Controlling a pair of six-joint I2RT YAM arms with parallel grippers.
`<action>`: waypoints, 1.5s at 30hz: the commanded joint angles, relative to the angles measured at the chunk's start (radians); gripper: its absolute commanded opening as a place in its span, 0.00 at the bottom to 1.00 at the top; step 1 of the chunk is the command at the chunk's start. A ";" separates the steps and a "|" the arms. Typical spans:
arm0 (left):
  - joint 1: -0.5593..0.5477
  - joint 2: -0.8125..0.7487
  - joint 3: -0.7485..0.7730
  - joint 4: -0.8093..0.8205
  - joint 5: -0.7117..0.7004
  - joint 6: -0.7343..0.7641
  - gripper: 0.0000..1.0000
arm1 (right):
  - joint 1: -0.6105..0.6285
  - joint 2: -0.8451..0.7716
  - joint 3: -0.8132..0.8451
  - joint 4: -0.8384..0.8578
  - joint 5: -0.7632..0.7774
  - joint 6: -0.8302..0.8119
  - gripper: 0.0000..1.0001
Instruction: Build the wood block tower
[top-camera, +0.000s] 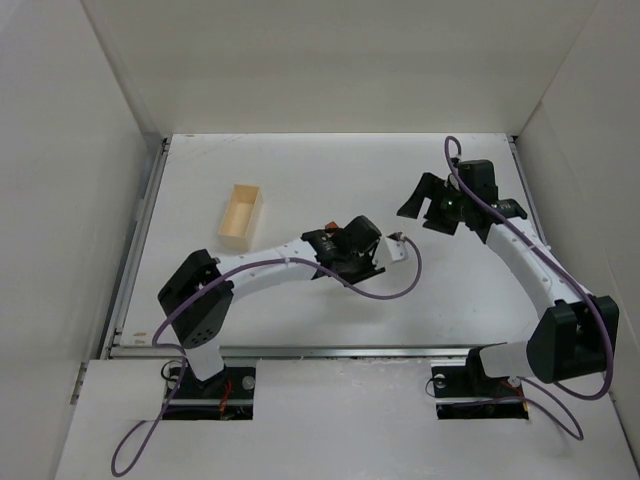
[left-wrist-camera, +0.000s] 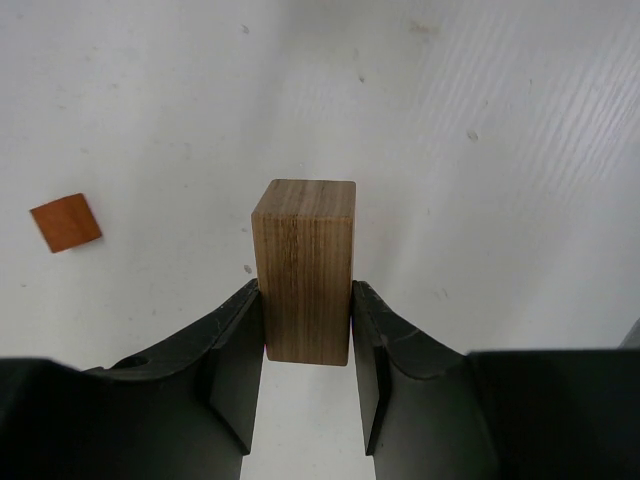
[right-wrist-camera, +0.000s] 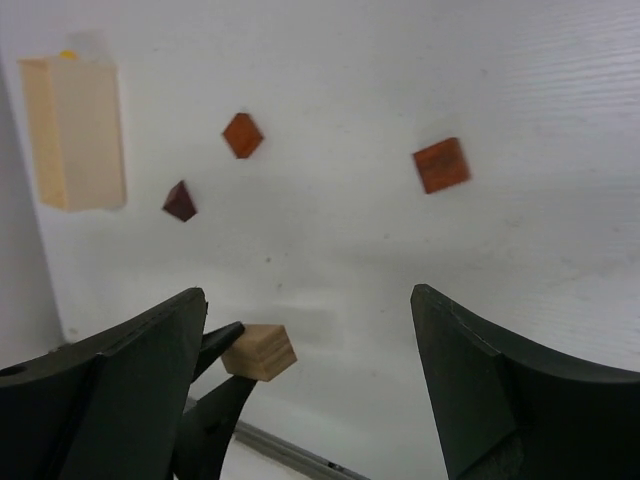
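The tan block (left-wrist-camera: 303, 230) looks hard and light, so the left pincer (left-wrist-camera: 307, 310) grips its flat sides, while the right pincer (right-wrist-camera: 308, 300) is open.

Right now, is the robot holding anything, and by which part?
The left gripper pinches the tan wooden block by its sides, near one end. The right gripper is open, holding nothing.

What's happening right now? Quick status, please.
Left gripper shut on tan block. Right gripper open, empty. Orange cube, red cube, dark triangular block loose, unstacked. Nothing blocking.
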 joint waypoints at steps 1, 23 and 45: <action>-0.009 -0.001 -0.034 0.065 -0.047 0.104 0.00 | 0.008 0.005 0.057 -0.102 0.189 0.008 0.89; -0.037 0.103 -0.109 0.171 0.016 0.334 0.00 | 0.008 0.067 0.038 -0.111 0.267 -0.001 0.88; 0.009 0.160 -0.097 0.151 0.069 0.242 0.10 | 0.008 0.113 0.038 -0.102 0.258 -0.010 0.88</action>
